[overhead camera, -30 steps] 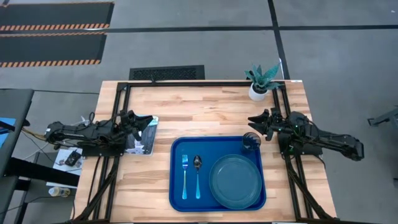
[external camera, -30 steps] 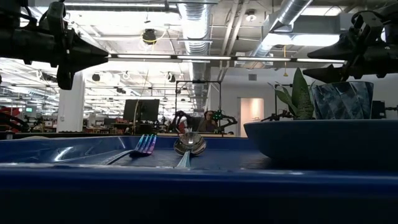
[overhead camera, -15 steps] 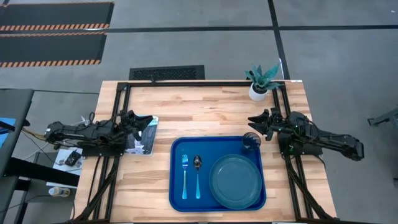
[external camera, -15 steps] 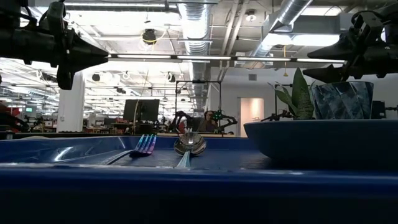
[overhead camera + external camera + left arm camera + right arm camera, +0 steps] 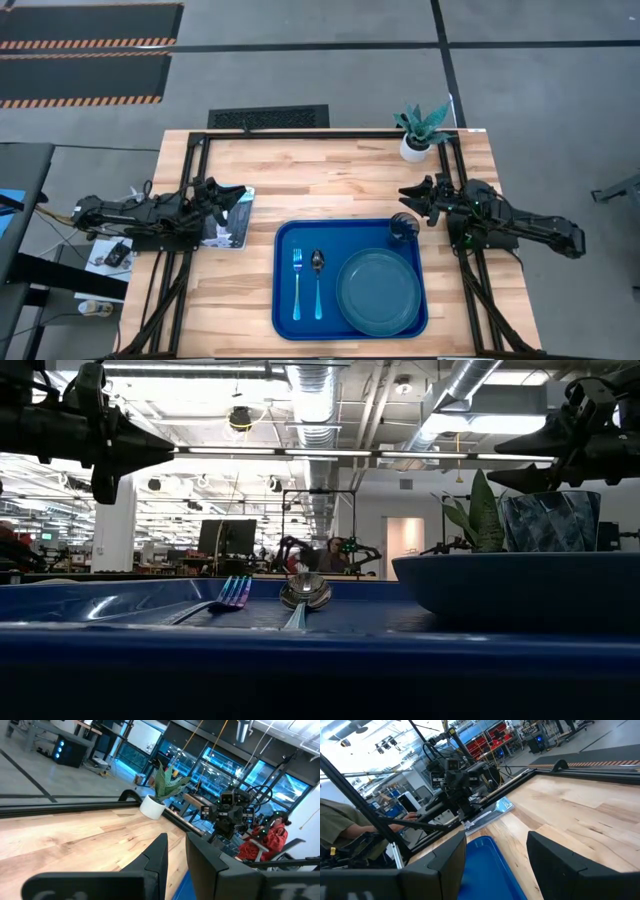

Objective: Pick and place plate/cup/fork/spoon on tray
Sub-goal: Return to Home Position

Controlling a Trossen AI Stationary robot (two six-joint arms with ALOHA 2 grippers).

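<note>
Already loaded: plate (image 5: 379,291), cup (image 5: 403,228), fork (image 5: 297,284), spoon (image 5: 318,277) seen on tray (image 5: 288,240). Right gripper (image 5: 408,193) held about half open just beside cup; left gripper (image 5: 237,196) parked well apart, fingers narrowly parted.

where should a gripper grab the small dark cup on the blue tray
Grip the small dark cylindrical cup across its upright wall near the rim, coming down from above. It stands in the bright blue plastic tray corner beside the round teal plate, so side approaches look cramped.
</note>
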